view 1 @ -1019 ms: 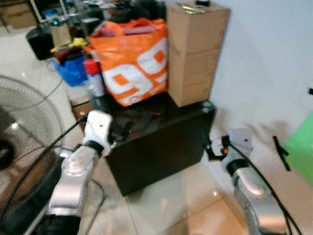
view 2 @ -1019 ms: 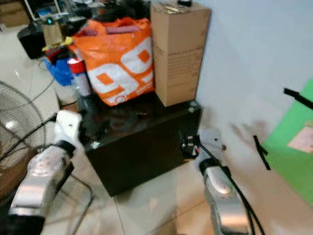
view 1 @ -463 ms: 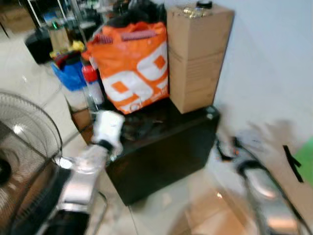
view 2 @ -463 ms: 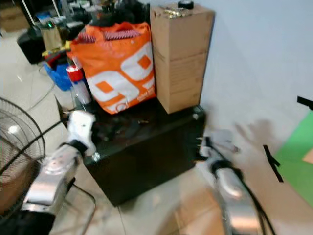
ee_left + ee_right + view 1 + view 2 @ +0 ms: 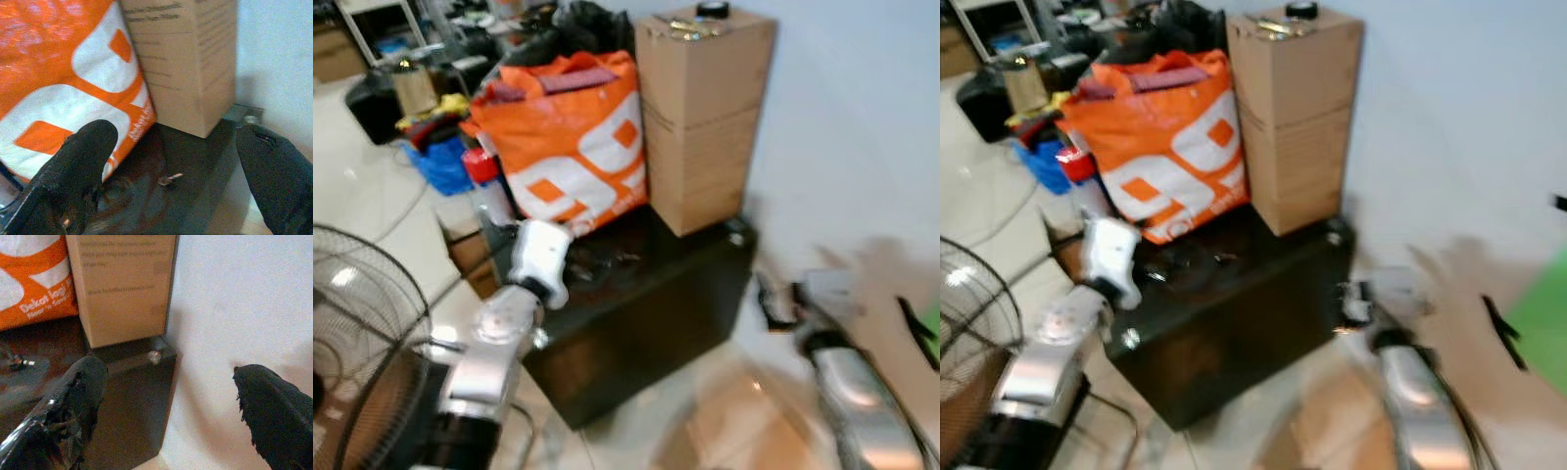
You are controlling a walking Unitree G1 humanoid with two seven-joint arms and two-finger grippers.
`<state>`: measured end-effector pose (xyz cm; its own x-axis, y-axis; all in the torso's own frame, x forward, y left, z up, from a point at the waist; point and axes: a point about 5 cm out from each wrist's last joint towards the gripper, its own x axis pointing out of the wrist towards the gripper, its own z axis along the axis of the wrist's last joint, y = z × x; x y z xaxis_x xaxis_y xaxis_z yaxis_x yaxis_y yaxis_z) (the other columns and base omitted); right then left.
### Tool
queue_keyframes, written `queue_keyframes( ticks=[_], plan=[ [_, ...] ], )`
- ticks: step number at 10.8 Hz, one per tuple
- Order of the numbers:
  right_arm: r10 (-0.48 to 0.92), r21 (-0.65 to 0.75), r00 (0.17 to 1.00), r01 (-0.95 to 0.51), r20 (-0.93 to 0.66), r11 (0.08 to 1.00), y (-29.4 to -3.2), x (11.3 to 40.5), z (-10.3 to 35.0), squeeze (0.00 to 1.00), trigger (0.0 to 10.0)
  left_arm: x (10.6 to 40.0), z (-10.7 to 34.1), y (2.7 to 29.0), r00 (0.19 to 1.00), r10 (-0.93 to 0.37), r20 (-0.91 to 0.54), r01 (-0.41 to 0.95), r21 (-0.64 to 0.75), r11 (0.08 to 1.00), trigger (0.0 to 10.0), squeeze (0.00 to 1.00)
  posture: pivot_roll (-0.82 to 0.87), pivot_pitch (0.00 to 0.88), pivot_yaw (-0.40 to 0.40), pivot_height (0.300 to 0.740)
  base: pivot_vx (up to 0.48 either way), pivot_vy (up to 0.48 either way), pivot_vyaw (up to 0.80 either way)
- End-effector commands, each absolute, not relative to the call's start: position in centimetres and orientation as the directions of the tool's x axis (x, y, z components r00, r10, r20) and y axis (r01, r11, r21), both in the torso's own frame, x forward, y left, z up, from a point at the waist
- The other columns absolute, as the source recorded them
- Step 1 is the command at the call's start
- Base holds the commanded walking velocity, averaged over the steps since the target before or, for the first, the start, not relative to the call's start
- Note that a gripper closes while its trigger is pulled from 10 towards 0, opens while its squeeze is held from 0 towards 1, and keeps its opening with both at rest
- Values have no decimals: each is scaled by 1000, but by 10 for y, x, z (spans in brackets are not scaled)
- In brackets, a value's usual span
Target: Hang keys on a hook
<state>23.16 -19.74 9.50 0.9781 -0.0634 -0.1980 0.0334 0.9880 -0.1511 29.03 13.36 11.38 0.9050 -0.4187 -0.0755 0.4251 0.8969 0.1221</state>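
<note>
Your left gripper is hovering spread apart over the dark cabinet, keys lying just beyond at 3 o'clock. Your right gripper is hanging apart at the cabinet's 3 o'clock corner.

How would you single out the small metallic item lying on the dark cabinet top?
Find the dark cabinet against the white wall, carrying an orange bag and a tall cardboard box. The small metallic item lies on its glossy top before them, alone there in being tiny, flat and shiny.
</note>
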Motion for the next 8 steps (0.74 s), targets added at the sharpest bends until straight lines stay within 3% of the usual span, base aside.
queue_keyframes(
  ticks=[1, 8],
  plan=[
    [-24, -131, 982, -1, -187, 991, -185, 234, 99, 0, 10000, 291, 115, 146, 920, -385, -79, 392, 141, 909, 10000, 733, -211, 0, 104, 732, 322, 0, 0],
    [-33, -130, 981, 8, -190, 991, -182, 233, 98, 0, 10000, 295, 115, 149, 922, -379, -82, 388, 146, 910, 10000, 733, -203, 0, 119, 732, 328, 0, 0]
  ],
)
